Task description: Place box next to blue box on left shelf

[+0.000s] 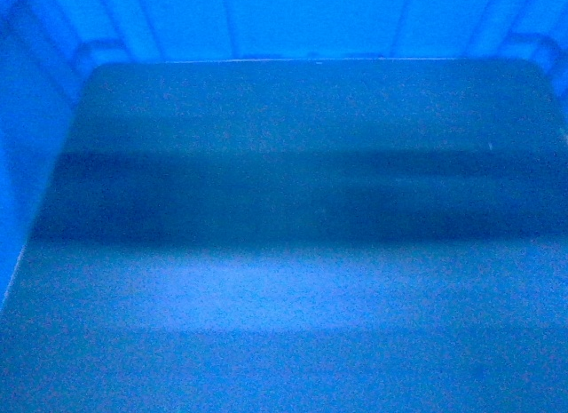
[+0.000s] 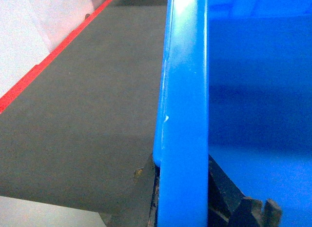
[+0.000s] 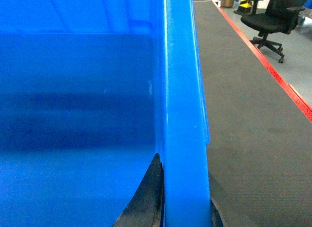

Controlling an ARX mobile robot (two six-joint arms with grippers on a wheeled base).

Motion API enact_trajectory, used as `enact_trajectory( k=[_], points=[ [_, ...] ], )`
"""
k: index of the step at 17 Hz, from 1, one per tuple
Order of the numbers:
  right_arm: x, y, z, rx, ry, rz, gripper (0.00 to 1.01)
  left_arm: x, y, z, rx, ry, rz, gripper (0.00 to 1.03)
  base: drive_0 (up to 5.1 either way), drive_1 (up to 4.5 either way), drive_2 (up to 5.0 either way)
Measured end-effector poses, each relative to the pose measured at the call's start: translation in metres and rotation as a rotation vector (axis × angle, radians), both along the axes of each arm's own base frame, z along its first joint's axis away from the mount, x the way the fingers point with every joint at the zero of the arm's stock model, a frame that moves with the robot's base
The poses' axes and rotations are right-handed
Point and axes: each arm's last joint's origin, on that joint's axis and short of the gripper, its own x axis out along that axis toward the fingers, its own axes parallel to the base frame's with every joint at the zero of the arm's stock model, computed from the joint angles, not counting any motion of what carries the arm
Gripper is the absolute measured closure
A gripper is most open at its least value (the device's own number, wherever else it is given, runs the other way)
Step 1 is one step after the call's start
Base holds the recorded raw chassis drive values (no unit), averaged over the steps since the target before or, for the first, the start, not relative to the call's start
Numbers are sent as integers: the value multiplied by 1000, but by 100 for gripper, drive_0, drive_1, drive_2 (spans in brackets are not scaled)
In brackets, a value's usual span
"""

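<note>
Right — both tools clamped on the box (image 1: 302, 253) rim, left tool (image 2: 183, 197) and right tool (image 3: 185, 202) — over the grey mat (image 3: 248, 119).

box (image 1: 293, 218) fills head view — outer walls cut off, surroundings hidden

Box (image 1: 293, 253) fills front (grey mat (image 3: 253, 119) flanks bare).

Box (image 1: 293, 253) bright blue, floor darker blue with dark band. Mat (image 3: 248, 114) dark grey, edge stripe (image 3: 273, 73) red. Office chair (image 3: 273, 19) black. Gripper fingers (image 3: 146, 197) black.
</note>
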Motion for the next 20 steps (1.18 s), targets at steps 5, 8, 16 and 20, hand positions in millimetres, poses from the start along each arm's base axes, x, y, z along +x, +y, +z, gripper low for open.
enact_trajectory(
  k=[5,8,16,20],
  points=[
    [0,0,0,0,-1,0,91,0,0,0,0,0,0,87,0,0,0],
    [0,0,0,-1,0,-2,91,0,0,0,0,1,-2,87,0,0,0],
    [0,0,0,-1,-1,-2,91,0,0,0,0,1,-1,87,0,0,0],
    [0,0,0,-2,0,-2,91,0,0,0,0,1,-2,87,0,0,0]
  ],
)
